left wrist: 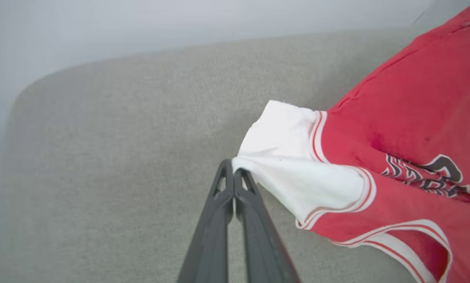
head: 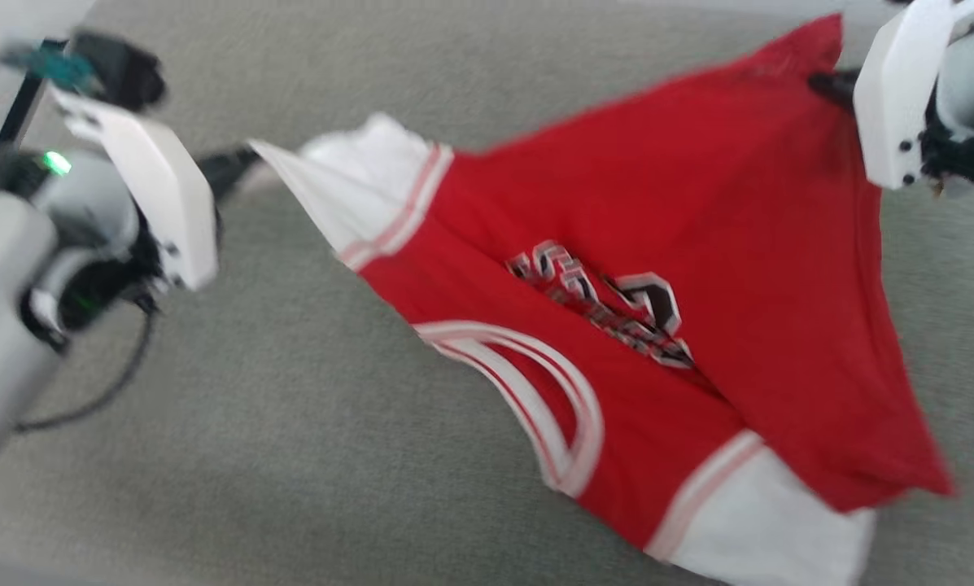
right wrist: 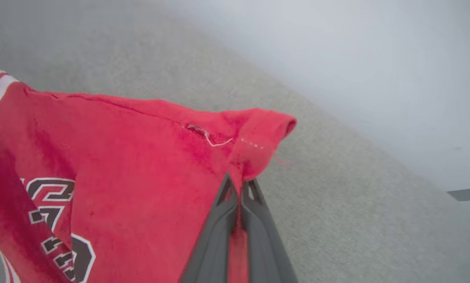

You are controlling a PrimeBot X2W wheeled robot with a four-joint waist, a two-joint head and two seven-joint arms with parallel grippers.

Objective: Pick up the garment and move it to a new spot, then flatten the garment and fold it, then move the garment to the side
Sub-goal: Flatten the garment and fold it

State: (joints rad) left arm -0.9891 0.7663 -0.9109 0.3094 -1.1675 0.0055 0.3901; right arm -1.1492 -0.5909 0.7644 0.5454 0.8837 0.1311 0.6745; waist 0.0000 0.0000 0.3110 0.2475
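The left gripper (left wrist: 233,173) pinches the red T-shirt's (head: 657,203) white sleeve (left wrist: 286,157), the right gripper (right wrist: 240,181) clamps a red corner, cloth stretched between them.

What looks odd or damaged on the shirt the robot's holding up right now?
A loose white thread curls out of the stitching of the garment, near the red corner pinched by the right pincer. The left pincer grips a white sleeve instead, so the shirt hangs skewed.
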